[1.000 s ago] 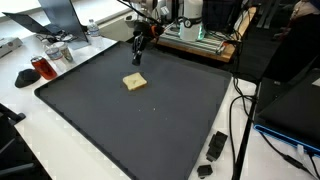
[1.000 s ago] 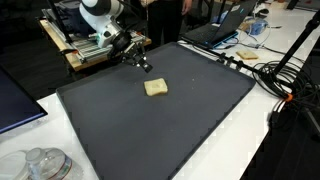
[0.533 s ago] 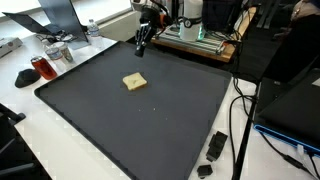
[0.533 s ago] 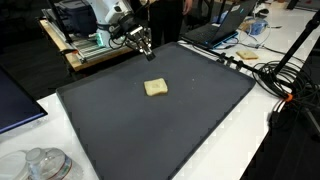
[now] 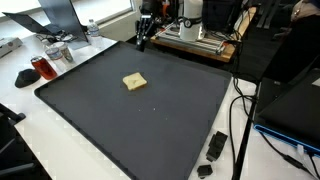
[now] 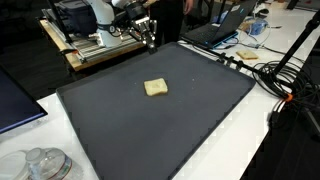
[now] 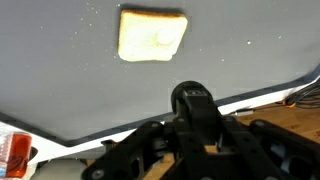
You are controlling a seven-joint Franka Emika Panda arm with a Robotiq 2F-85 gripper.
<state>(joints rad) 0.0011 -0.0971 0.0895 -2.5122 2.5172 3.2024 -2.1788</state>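
Note:
A small tan square piece (image 5: 134, 81) (image 6: 155, 88) lies flat on the dark mat (image 5: 150, 130) (image 6: 170, 130), alone near its middle. In both exterior views my gripper (image 5: 141, 42) (image 6: 150, 38) hangs in the air over the mat's far edge, well away from the piece. The wrist view shows the gripper (image 7: 192, 98) with its fingers closed on a black object. The tan piece (image 7: 152, 35) sits at the top of that view on the grey mat (image 7: 60, 90).
A wooden rack with equipment (image 5: 200, 40) stands just behind the mat's far edge. A red cup (image 5: 42, 68), a black mouse (image 5: 25, 77) and a laptop (image 5: 60, 15) sit beside the mat. Black adapters (image 5: 215, 145), cables (image 6: 285, 90) and plastic bottles (image 6: 40, 163) lie at other edges.
The gripper has risen and pulled back from above the mat toward its far edge, farther from the tan piece. The piece has not moved.

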